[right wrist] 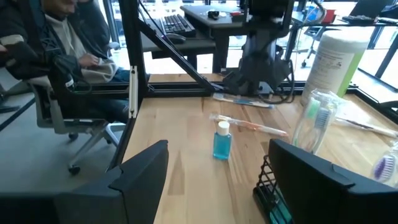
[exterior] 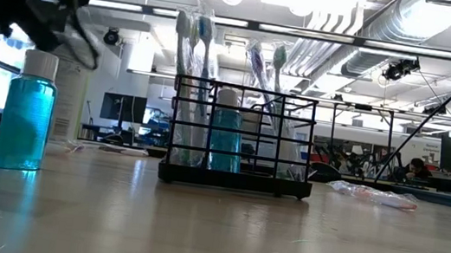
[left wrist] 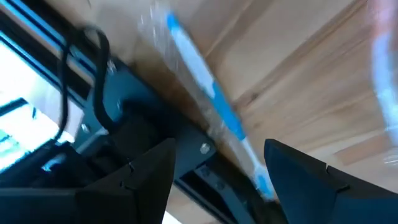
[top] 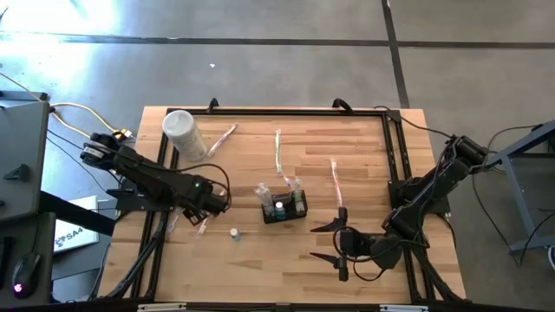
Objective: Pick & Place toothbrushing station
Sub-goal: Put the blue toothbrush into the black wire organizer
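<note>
The toothbrushing station [top: 284, 206] is a small black wire holder standing on its base mid-table, with toothbrushes and a blue bottle in it; it also shows in the low view [exterior: 240, 137] and at the edge of the right wrist view [right wrist: 270, 193]. My left gripper [top: 206, 211] is open left of it, low over a wrapped blue-and-white toothbrush [left wrist: 211, 93] that lies on the table by the left frame rail, its fingers on either side and touching nothing. My right gripper [top: 328, 243] is open and empty to the right of the station, pointing left past its front.
A small blue bottle [top: 234, 233] stands near the front, left of the station [right wrist: 222, 142]. A tall white canister [top: 184, 134] stands at the far left. Wrapped toothbrushes lie at the back [top: 277, 152] and right [top: 336, 180]. A person [right wrist: 56, 50] sits beyond the table's front edge.
</note>
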Motion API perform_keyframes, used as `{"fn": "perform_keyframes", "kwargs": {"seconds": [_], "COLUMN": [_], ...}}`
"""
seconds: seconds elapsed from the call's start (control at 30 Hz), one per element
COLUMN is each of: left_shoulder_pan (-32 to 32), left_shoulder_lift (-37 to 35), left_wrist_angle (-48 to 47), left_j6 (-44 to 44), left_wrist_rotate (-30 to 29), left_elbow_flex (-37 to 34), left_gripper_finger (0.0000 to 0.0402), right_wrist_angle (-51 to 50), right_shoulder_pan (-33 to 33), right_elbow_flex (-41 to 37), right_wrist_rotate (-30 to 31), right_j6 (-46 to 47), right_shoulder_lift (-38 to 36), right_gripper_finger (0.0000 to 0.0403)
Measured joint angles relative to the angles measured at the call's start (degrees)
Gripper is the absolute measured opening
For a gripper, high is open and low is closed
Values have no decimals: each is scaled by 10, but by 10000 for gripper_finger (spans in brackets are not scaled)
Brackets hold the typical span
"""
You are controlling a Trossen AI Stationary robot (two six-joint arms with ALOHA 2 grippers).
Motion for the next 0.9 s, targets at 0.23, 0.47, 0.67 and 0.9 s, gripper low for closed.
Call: {"fn": "perform_keyframes", "kwargs": {"seconds": [0.23,0.47,0.67,0.9], "left_shoulder_pan": [1,1,0,0], "left_shoulder_lift": [0,0,0,0], "left_wrist_angle": [112,97,96,119], "left_j6": [19,-59,-126,-160], "left_wrist_rotate": [40,-5,-5,-6], "left_elbow_flex": [-65,-69,-69,-82], "left_gripper_finger": [239,222,214,214], "right_wrist_angle": [5,8,8,8], "right_shoulder_pan": [-4,-8,-8,-8], "right_elbow_flex": [0,0,0,0], "right_wrist_rotate": [0,0,-15,-28], "right_j6": [-1,0,0,0], "right_shoulder_lift": [0,0,0,9], "right_gripper_finger": [270,270,270,270]}}
